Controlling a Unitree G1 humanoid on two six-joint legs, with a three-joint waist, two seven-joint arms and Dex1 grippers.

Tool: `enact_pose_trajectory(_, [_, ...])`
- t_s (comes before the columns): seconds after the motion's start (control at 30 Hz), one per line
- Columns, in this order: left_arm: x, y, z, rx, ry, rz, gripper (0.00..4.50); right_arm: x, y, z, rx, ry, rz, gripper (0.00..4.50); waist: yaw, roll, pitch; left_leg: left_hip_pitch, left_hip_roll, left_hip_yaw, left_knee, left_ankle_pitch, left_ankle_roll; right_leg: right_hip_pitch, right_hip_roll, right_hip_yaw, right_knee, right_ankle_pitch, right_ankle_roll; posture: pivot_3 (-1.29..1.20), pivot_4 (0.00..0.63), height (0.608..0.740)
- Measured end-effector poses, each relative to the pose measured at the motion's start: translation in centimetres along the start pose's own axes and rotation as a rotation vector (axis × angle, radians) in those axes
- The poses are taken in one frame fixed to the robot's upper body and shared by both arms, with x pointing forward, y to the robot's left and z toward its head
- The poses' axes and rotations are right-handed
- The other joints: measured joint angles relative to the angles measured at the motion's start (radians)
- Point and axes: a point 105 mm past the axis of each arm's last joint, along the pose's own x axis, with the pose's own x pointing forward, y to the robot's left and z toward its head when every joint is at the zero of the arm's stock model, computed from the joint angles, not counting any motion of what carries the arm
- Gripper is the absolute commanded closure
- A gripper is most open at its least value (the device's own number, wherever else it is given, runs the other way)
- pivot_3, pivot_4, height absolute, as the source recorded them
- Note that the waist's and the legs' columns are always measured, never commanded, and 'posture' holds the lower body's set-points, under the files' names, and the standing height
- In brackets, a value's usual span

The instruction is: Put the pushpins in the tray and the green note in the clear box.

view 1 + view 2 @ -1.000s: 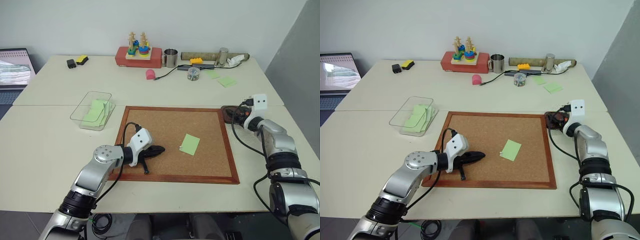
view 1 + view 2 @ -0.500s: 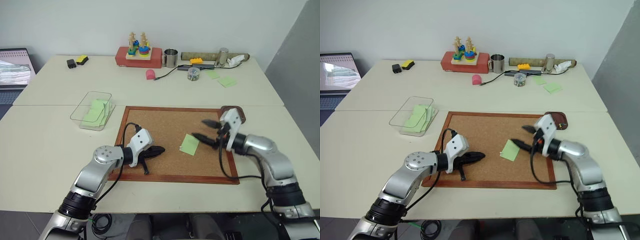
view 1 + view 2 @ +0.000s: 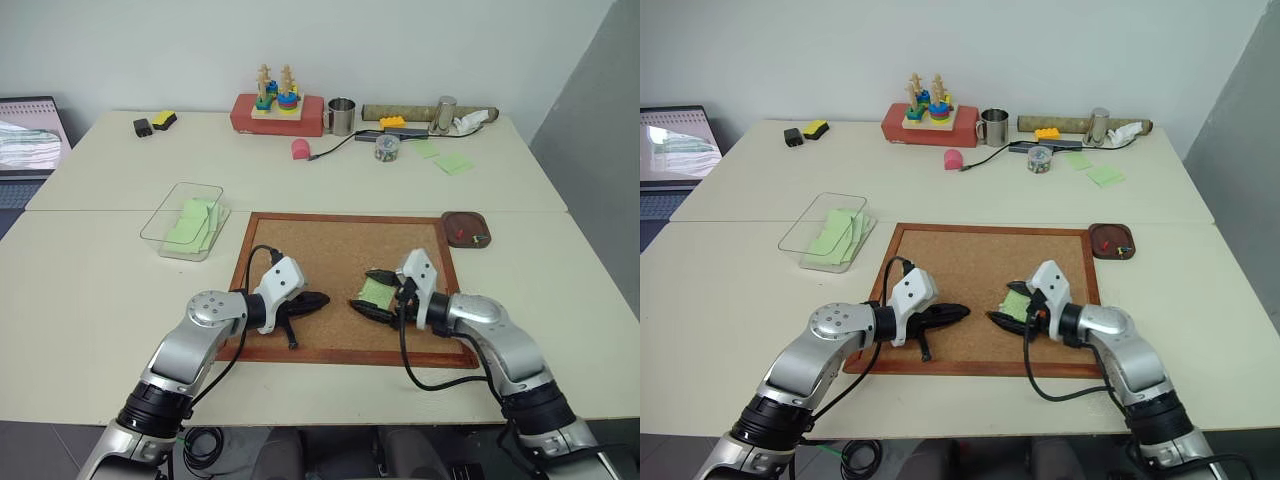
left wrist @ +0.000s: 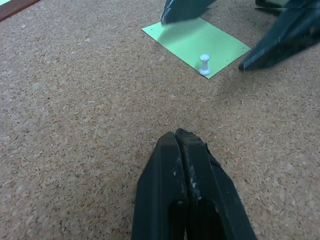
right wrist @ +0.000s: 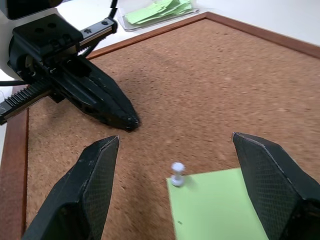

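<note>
The green note (image 3: 376,292) lies flat on the cork board (image 3: 330,250), held at one corner by a small white pin (image 4: 204,64). The right gripper (image 5: 176,192) hovers low over it with its two black fingers (image 5: 95,182) spread wide, one on either side of the note, gripping nothing. The left gripper (image 4: 186,150) hovers just above the cork just beside it, fingers pressed together and empty. Off the board's far right corner sits the tray (image 3: 467,227) with the pushpins (image 3: 468,238) inside. The clear box (image 3: 186,220), well apart to the left, holds other green notes.
</note>
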Motion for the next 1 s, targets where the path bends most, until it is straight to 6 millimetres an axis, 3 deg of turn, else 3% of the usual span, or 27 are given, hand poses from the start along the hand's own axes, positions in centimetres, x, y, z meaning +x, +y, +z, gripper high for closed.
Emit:
enact_pose_trajectory(0.5, [0.0,-0.1,0.0,-0.004,0.0,0.008,4.5,0.1,-0.3,-0.8,-0.015,0.043,-0.002,4.46,0.0,0.0,0.0,0.0,0.0,0.0,0.0,0.0,0.0,0.0,0.0,0.0,0.0,0.0,0.0,0.0,0.15,0.74])
enact_pose_trajectory(0.87, [0.0,-0.1,0.0,-0.005,-0.001,0.01,4.5,0.1,-0.5,-0.6,0.011,0.028,-0.007,4.46,0.0,0.0,0.0,0.0,0.0,0.0,0.0,0.0,0.0,0.0,0.0,0.0,0.0,0.0,0.0,0.0,0.15,0.74])
enact_pose_trajectory(1.0, [0.0,0.0,-0.1,-0.006,-0.001,0.012,4.5,-0.6,-1.0,4.1,0.035,-0.148,-0.018,4.46,0.0,0.0,0.0,0.0,0.0,0.0,0.0,0.0,0.0,0.0,0.0,0.0,0.0,0.0,0.0,0.0,0.15,0.74])
